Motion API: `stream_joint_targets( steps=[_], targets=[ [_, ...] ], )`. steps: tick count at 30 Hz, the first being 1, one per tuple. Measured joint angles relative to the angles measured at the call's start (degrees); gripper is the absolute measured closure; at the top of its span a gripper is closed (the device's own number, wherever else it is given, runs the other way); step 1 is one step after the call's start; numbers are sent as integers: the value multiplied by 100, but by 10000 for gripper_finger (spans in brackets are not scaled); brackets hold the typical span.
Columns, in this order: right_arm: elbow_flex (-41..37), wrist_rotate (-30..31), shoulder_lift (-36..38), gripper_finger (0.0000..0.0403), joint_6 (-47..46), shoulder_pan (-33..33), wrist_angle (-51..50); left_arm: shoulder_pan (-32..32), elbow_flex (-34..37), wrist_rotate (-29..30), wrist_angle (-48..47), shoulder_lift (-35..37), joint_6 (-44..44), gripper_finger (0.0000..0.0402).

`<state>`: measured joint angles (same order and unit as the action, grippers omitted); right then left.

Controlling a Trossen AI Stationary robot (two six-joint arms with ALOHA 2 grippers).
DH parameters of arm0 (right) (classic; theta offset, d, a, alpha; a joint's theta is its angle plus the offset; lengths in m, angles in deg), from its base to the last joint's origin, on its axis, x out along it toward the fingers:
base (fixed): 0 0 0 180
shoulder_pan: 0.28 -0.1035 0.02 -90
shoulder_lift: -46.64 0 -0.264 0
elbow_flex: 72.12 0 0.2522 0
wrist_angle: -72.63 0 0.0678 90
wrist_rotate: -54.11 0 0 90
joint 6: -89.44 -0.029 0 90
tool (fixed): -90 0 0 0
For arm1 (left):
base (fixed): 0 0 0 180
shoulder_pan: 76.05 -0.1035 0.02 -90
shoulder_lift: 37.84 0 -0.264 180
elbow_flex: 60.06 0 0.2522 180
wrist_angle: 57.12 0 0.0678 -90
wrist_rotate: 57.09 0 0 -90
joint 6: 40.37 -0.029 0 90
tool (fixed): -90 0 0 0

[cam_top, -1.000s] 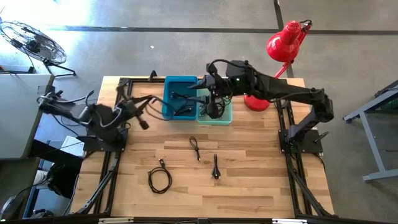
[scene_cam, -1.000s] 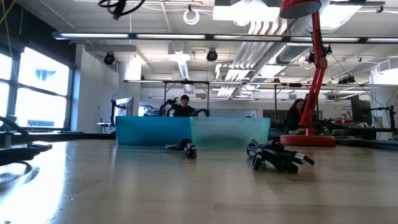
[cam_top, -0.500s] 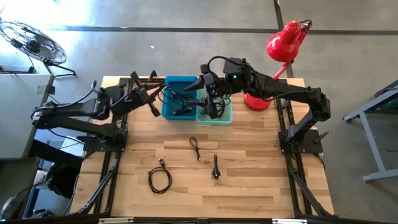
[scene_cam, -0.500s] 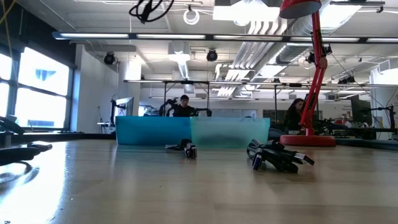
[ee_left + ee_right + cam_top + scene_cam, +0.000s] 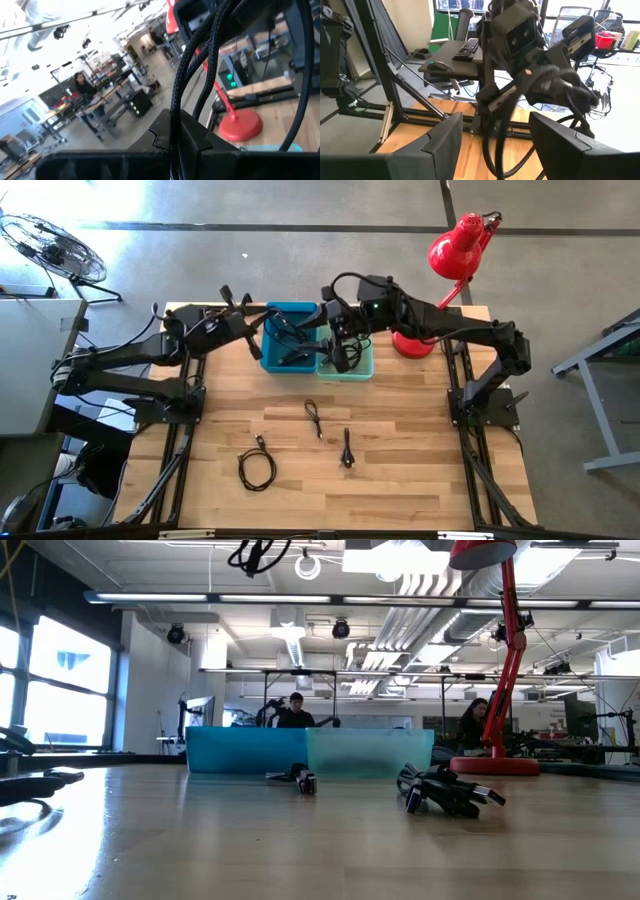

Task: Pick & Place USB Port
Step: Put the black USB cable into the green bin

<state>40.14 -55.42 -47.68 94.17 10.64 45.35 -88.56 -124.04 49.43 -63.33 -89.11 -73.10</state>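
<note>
Left pincer (image 5: 268, 326) clamped shut, right pincer (image 5: 330, 340) partly open.

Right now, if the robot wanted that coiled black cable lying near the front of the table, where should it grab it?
Probably across the coiled cable loop, coming straight down from above. It lies flat on the wooden table with bare wood all round, so the hand's fingers could straddle the strands on one side of the loop. The small plug end looks harder to pinch.

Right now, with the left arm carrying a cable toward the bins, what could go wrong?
The left pincer holds a dangling cable close beside the right pincer, so the arms could collide. The loose loop might snag the blue bin rim or drape outside it.
</note>
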Motion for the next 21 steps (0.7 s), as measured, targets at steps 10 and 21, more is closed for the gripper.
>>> stream_joint_targets(
  steps=[10, 21],
  targets=[
    [0, 358, -196, 227, 88, 18, 2, -37, 0, -75, 42, -74, -2, 396],
    [0, 421, -252, 390, 546, 146, -200, -28, 0, 150, 42, -100, -2, 339]
  ],
)
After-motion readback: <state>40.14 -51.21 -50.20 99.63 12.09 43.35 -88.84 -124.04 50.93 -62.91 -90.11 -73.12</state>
